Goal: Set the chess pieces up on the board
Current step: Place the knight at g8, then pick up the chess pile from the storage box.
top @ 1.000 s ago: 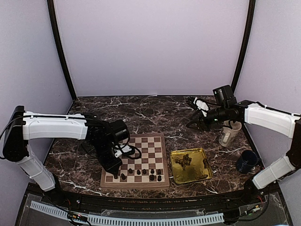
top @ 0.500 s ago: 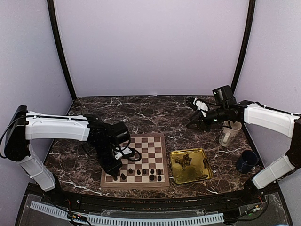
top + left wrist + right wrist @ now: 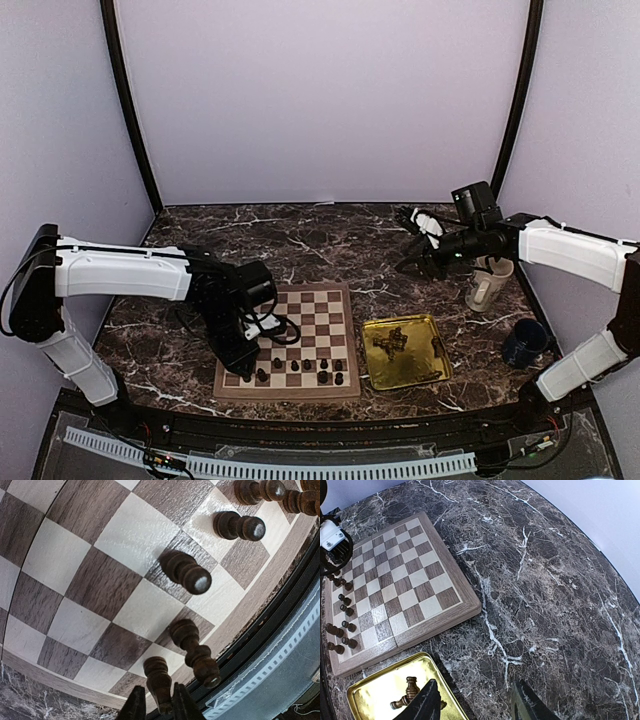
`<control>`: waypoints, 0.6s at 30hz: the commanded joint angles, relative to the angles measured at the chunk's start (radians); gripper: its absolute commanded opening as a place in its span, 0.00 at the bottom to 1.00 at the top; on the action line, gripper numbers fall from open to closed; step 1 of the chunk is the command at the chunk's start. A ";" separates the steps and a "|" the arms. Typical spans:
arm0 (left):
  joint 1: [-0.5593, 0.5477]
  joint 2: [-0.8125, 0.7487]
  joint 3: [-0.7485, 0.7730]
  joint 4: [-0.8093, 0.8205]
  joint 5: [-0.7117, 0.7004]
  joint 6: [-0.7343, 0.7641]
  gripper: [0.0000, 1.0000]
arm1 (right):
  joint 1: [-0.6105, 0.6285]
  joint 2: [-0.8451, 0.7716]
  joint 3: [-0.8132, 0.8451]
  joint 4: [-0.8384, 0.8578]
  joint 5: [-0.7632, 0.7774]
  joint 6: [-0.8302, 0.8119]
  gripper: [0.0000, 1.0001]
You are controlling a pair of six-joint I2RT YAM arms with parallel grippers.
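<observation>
Dark chess pieces (image 3: 295, 366) upright on checkered board (image 3: 320, 310)

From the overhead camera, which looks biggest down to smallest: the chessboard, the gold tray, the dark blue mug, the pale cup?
1. chessboard
2. gold tray
3. dark blue mug and pale cup: they look about alike in this view, so I would not rank one over the other.

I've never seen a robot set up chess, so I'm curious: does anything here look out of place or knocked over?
Yes: a few chess pieces lie heaped in the gold tray, at least one on its side, not on the board. Those on the board stand upright.
</observation>
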 commanded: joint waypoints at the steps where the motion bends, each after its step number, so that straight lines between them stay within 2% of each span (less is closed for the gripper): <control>1: -0.006 -0.012 0.007 -0.015 0.002 0.014 0.23 | -0.001 0.005 -0.005 0.014 -0.014 -0.006 0.49; 7: -0.006 -0.060 0.075 -0.045 -0.069 0.036 0.34 | -0.001 0.004 0.016 -0.005 -0.013 0.010 0.51; 10: -0.005 -0.111 0.099 -0.032 -0.117 0.051 0.46 | -0.003 -0.005 0.044 -0.036 0.011 0.012 0.57; 14: -0.004 -0.189 0.126 0.029 -0.165 0.080 0.59 | -0.004 -0.015 0.083 -0.099 0.030 -0.003 0.61; 18: 0.016 -0.220 0.162 0.158 -0.248 0.128 0.64 | -0.004 0.021 0.148 -0.250 0.044 -0.047 0.59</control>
